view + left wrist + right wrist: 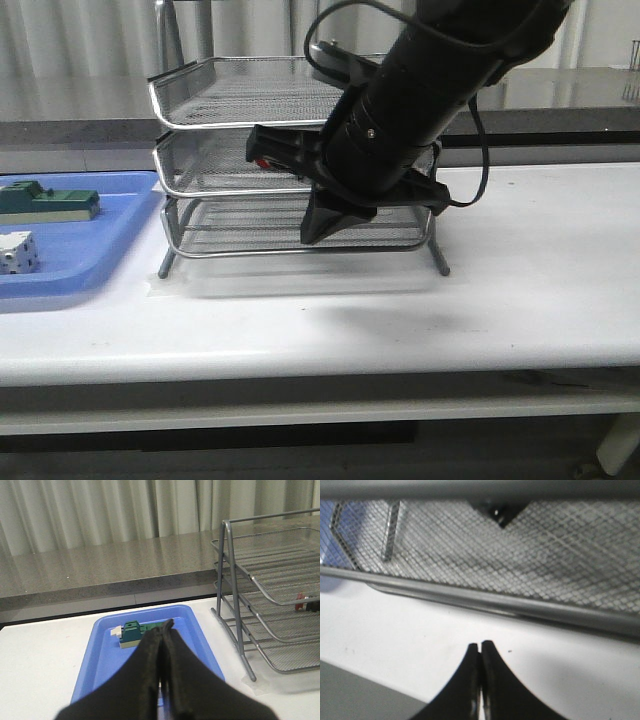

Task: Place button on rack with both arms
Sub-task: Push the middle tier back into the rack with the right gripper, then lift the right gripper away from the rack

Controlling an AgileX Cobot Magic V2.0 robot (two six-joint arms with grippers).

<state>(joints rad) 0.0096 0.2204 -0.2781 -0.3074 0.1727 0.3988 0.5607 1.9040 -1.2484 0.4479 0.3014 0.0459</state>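
The silver wire-mesh rack stands at the table's middle back. The button lies on its middle tier; only its red cap shows beside my right arm. In the left wrist view the cap shows at the middle tier's edge of the rack. My right gripper is shut and empty, pointing down in front of the bottom tier. In the right wrist view it hangs over the white table, just before the rack's rim. My left gripper is shut and empty held high in front of the blue tray.
A flat blue tray lies left of the rack and holds a green-and-white block and a white cube with dark holes. The tray and block also show in the left wrist view. A grey counter runs behind the table.
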